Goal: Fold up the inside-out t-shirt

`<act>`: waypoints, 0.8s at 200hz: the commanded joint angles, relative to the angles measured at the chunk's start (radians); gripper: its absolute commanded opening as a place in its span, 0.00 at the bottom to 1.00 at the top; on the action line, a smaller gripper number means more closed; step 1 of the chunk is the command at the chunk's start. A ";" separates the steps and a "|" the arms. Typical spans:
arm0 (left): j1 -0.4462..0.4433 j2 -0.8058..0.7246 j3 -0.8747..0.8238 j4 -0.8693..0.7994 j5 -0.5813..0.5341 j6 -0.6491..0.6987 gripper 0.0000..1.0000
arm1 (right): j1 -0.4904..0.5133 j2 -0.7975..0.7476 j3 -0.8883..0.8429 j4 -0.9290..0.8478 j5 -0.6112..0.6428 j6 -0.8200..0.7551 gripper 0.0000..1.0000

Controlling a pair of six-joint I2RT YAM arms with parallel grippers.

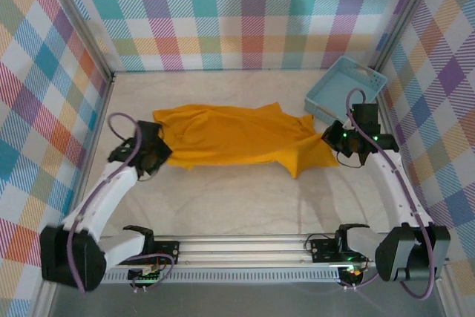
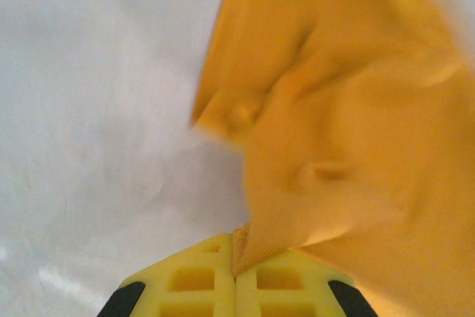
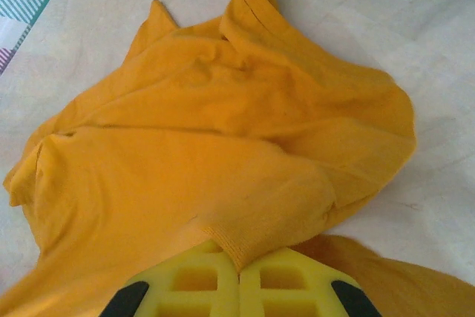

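The t-shirt (image 1: 237,135) lies across the middle of the table (image 1: 245,198), stretched from left to right. The basket (image 1: 345,88) sits in the far right corner, just behind the t-shirt's right end. The left gripper (image 1: 154,154) pinches the t-shirt's left end and the right gripper (image 1: 332,136) its right end, both nearer the side edges than the front edge.

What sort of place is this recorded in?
Likely a purpose-built robot test booth: checkered panel walls in a metal frame, with left arm and right arm bolted to a rail at the table edge.
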 commanded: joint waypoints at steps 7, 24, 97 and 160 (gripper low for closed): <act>0.071 -0.062 0.074 0.021 -0.002 0.124 0.00 | 0.041 0.068 0.031 0.049 0.000 -0.003 0.00; 0.070 0.014 0.074 0.034 0.111 0.129 0.00 | 0.074 0.096 0.000 0.075 0.006 0.011 0.00; 0.072 0.048 -0.072 0.071 0.115 0.141 0.00 | 0.089 0.162 -0.160 0.097 0.020 -0.064 0.18; 0.073 0.235 0.100 0.040 0.083 0.172 0.00 | 0.098 0.056 -0.181 0.017 -0.039 -0.155 0.43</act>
